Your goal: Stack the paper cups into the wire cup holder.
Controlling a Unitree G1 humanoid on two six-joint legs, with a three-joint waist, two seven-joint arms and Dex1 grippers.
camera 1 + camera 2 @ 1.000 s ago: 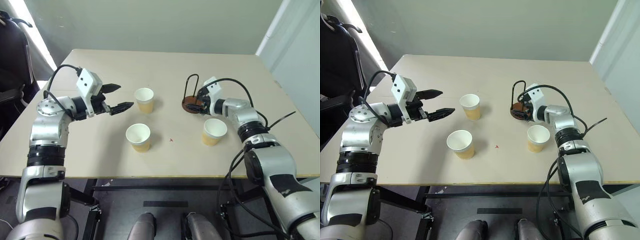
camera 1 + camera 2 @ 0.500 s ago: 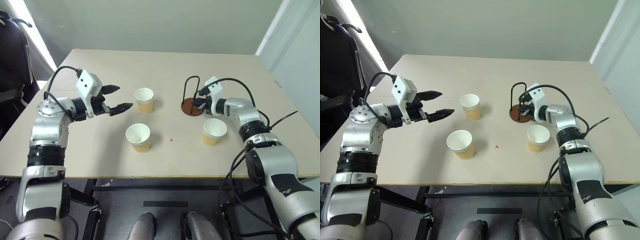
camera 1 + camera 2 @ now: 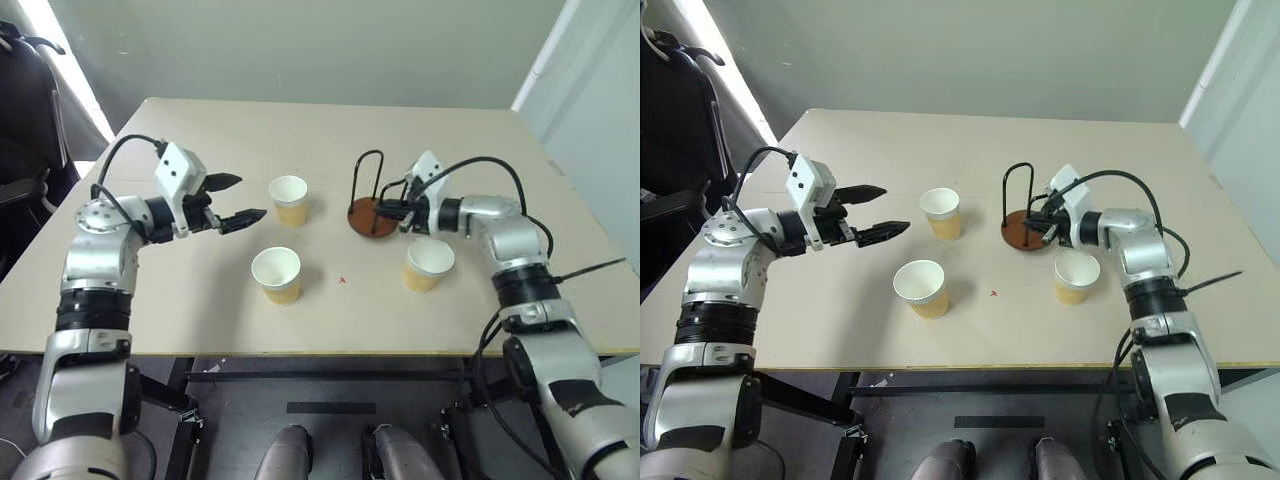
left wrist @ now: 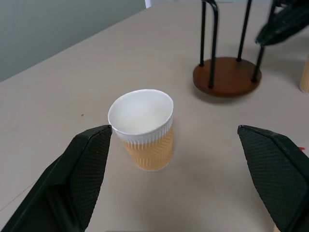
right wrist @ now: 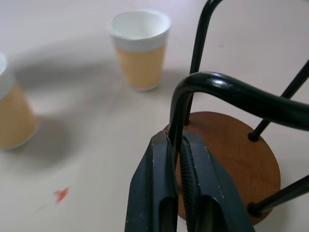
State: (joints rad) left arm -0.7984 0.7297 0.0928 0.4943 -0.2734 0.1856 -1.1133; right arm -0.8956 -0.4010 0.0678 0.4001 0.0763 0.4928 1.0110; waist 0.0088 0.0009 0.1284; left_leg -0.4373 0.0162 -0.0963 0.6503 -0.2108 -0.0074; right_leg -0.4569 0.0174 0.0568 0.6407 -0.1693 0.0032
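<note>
Right tool [image 5: 175, 145] clamped on wire cup holder [image 3: 372, 215] loop, left tool [image 3: 236, 198] wide, paper cup [image 4: 143, 128] just ahead

I see a pale beige table [image 3: 200, 300] taking up most of the middle of the frame, its near edge running along the lower part. A small red mark [image 3: 342, 280] sits on its surface just below the centre. Behind the table, a plain grey-green wall [image 3: 330, 45] spans the top. At the upper left, a dark chair [image 3: 25, 110] stands beside the table's corner, next to a bright strip of light. A whitish panel [image 3: 590, 120] fills the upper right.
</note>
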